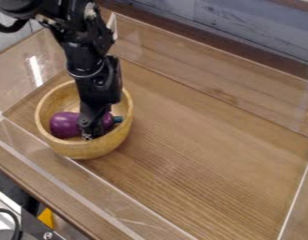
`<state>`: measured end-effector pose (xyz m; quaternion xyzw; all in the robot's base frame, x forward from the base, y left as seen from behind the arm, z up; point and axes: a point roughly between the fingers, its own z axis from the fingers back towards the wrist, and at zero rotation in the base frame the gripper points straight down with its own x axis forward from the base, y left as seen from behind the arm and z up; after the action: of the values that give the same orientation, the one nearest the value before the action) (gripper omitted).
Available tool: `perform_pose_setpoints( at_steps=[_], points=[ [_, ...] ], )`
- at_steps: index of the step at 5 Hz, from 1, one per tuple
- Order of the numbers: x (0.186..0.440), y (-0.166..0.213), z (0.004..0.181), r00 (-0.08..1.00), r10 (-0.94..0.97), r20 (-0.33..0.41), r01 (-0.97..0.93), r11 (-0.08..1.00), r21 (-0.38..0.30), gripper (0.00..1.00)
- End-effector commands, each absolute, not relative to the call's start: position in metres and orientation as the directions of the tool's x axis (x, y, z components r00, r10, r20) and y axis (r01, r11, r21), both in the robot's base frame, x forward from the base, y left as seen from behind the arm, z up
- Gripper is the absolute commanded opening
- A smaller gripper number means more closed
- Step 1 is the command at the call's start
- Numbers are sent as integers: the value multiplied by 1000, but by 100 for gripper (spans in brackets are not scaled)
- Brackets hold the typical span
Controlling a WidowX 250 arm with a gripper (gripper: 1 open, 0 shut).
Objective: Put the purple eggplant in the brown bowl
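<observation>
Camera view, high angle over the worktop [220,178]: purple eggplant [69,124] sits inside the brown bowl [82,148], on the bowl floor toward its left half, lying roughly on its side. It's small, glossy, rounded, deep purple; the stem end peeks out just right of the pincer and is teal. Bowl is round, light-brown wood with visible grain and thick walls, sitting at the left of the wood-grain worktop, close to the near-left clear wall. Black arm [79,37] comes in from the far-left corner and hangs almost straight down into the bowl; pincer [98,122] points downward, tips below the rim, over the eggplant's right half. Jaws are spread apart and not clamped on anything; eggplant looks loose, though whether a fingertip still touches its right side can't be resolved. Clear panel enclosure [144,230] rings the worktop on all sides. Grey planked wall [244,19] at the far side. Yellow-and-black item [44,220] at the near-left edge outside the enclosure, too small to identify. No legible brands, labels or text anywhere.
</observation>
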<state>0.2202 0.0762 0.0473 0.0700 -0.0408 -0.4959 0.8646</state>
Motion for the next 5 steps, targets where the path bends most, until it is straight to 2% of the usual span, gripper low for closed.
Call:
perform_pose_setpoints(
  at_steps=[1, 2, 4, 5],
  points=[
    [222, 69, 45, 506, -863, 1, 848, 497, 186, 100],
    [218, 62, 35, 512, -859, -4, 845, 503, 184, 0],
    [222, 82, 31, 523, -852, -21, 838, 510, 191, 0],
    [214, 84, 25, 555, -831, -31, 819, 540, 194, 0]
  ],
)
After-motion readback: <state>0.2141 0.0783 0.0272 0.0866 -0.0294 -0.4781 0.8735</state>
